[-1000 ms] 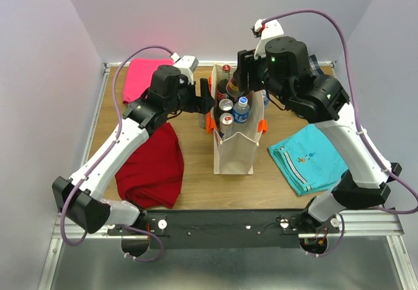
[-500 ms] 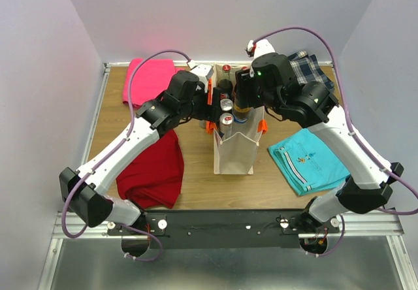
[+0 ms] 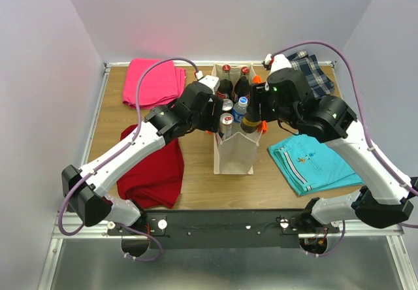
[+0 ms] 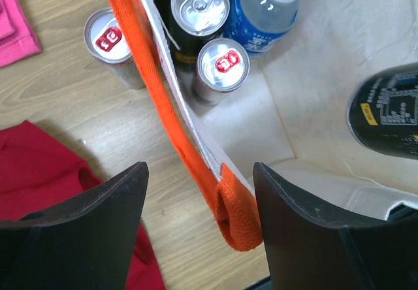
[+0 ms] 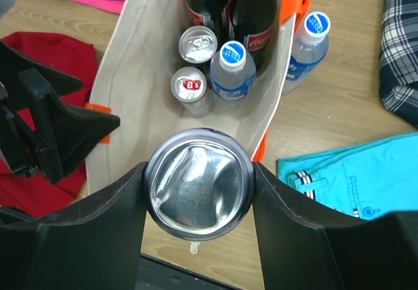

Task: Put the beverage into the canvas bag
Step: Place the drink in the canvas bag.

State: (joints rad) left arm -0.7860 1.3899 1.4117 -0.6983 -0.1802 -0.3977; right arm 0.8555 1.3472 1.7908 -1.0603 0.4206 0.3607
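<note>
**Lower the can into the free near end of the bag**

The right pincer [image 5: 199,185] is clamped on the beverage [image 5: 199,172], a black can. Both fingers press its sides, and its silver end faces the wrist camera. The can hangs over the near part of the canvas bag [image 3: 235,159], close to the right-hand wall and not yet down inside.

The left pincer [image 4: 198,189] holds nothing. Its jaws stand wide on either side of the bag's left wall and orange strap [image 4: 163,113], with no squeeze to be seen.

The near floor of the bag looks free, so that is the spot to aim for. The left pincer would do well to close on the wall and strap and draw them outward, so the mouth stays square. The right arm would then bring the can slightly in from the right rim and come straight down. It should let go only once the can rests on the bottom.

Farther in stand two silver cans [image 4: 223,64], then a water bottle [image 5: 232,68] and the cola bottles [image 5: 209,2] at the far end. The can should stay clear of these, since a knock could tip them.

Outside the bag on the bench [image 4: 78,113], a can [image 4: 111,38] stands to its left and a second water bottle [image 5: 310,42] to its right.
</note>
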